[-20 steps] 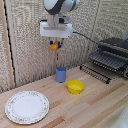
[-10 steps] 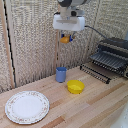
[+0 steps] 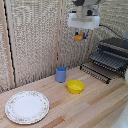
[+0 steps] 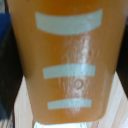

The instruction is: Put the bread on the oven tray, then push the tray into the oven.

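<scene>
I am seeing the bread (image 4: pixel 67 55) filling nearly the whole wrist view, its orange surface showing three pale horizontal bars.

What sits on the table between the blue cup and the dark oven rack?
The yellow bowl sits on the table between the blue cup and the oven pan, seen in the exterior view.

The gripper (image 3: pixel 79 36) is held high (arm reaching down from above), its fingers closed on the bread (image 3: pixel 78 37).
</scene>
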